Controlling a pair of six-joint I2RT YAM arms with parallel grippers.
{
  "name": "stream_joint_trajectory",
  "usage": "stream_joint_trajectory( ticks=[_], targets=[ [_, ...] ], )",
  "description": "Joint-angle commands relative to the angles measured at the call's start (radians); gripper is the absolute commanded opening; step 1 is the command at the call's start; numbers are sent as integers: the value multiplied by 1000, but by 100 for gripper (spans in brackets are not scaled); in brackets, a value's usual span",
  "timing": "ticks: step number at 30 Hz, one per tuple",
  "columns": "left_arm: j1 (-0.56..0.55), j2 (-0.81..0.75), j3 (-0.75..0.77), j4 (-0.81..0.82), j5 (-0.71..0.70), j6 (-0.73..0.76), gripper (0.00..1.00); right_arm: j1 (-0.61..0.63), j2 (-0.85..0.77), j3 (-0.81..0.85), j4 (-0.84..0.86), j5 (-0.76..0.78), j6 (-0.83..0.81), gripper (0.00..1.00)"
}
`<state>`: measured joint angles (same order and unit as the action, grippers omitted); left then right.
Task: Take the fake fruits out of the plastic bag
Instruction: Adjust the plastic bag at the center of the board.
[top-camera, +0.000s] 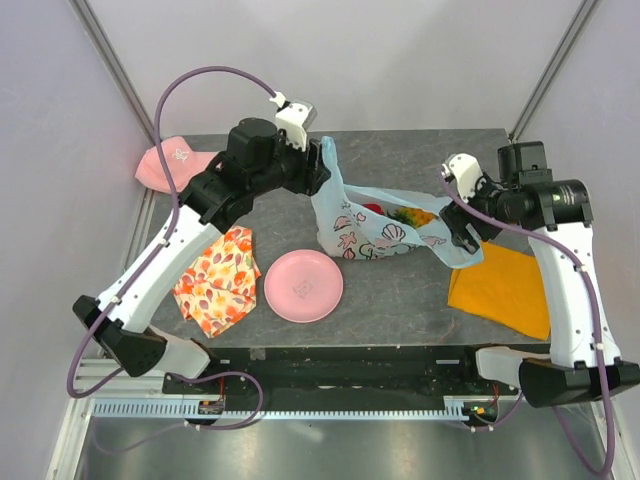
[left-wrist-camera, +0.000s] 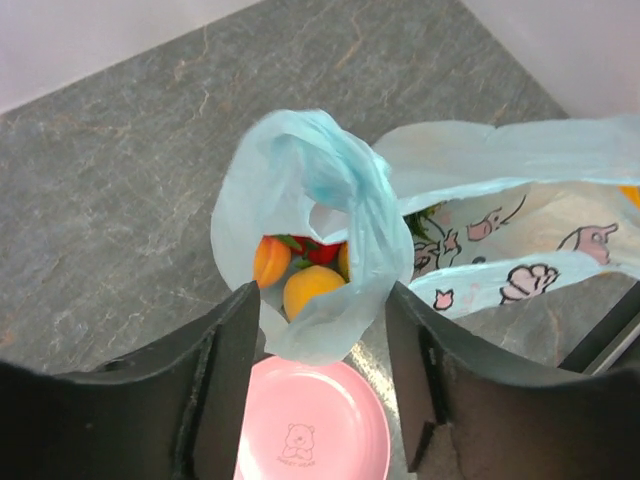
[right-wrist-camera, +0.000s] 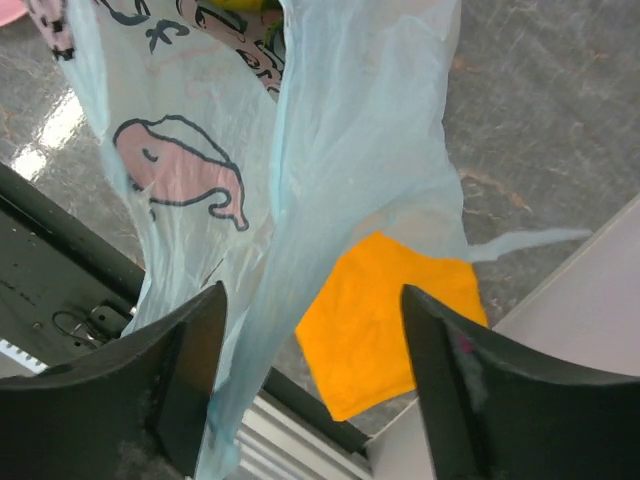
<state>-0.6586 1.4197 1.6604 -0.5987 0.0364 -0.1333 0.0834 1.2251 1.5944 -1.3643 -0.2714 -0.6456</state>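
Observation:
The light-blue plastic bag (top-camera: 352, 232) with cartoon prints lies stretched across the middle of the table. Red and yellow-green fruits (top-camera: 392, 213) show at its mouth. My left gripper (top-camera: 318, 170) is open around the bag's raised left end (left-wrist-camera: 335, 190). Its fingers sit on either side of the film, which bulges between them. Through an opening beside that film I see an orange-yellow fruit (left-wrist-camera: 313, 288), a second orange one (left-wrist-camera: 270, 260) and a red one (left-wrist-camera: 322, 250). My right gripper (top-camera: 462, 238) is open at the bag's right end. In the right wrist view its jaws (right-wrist-camera: 312, 295) are wide apart, and the bag film (right-wrist-camera: 350, 120) hangs down along the left finger.
A pink plate (top-camera: 303, 285) sits at the front middle, right below my left gripper (left-wrist-camera: 320, 420). A flat orange cloth (top-camera: 505, 285) lies at the right under my right arm (right-wrist-camera: 385, 330). A floral cloth (top-camera: 220, 280) lies front left, and a pink item (top-camera: 170, 165) is at the back left.

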Motion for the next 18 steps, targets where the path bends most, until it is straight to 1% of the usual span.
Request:
stream_joint_trajectory(
  ticks=[1,2,3,4,5,6,7,8,9,10,11,12,13,14,15,16,17,18],
  targets=[
    [4,33,1,10,28,0,49,3,74,28,-93,-11,-14,62],
    [5,44,7,17,30,3,45,3,112,42,-90,-24,-12,55],
    [8,67,27,19,48,4,32,1,134,79,-78,-43,-9,48],
    [19,82,42,22,62,9,22,3,157,96,-67,-72,-2,37],
    [24,96,59,23,74,12,2,1,204,137,-53,-87,12,31],
    [28,126,100,27,77,15,2,3,229,159,2,-98,32,26],
    [54,142,120,31,85,24,2,1,255,177,43,-103,56,18],
    [69,159,163,51,103,34,2,3,302,209,95,-95,111,13],
    [88,183,185,66,108,59,2,1,330,228,210,-86,141,9],
    [127,218,203,94,106,70,2,3,387,248,273,-51,167,0],
    [151,241,244,152,112,78,2,1,421,303,334,-37,214,0],
    [193,264,275,181,126,92,2,-1,456,344,435,-22,228,0],
    [211,331,317,198,137,100,2,1,538,393,471,-12,244,0],
    [223,369,437,203,152,107,2,-1,583,517,497,1,259,0],
    [241,405,503,192,166,118,2,-2,629,588,525,1,289,0],
    [247,477,571,185,181,112,2,-1,710,661,531,1,302,0],
    [252,502,684,180,222,100,2,-1,744,787,537,1,313,0],
    [254,524,725,183,240,78,2,-2,769,833,571,4,337,0]
  ],
)
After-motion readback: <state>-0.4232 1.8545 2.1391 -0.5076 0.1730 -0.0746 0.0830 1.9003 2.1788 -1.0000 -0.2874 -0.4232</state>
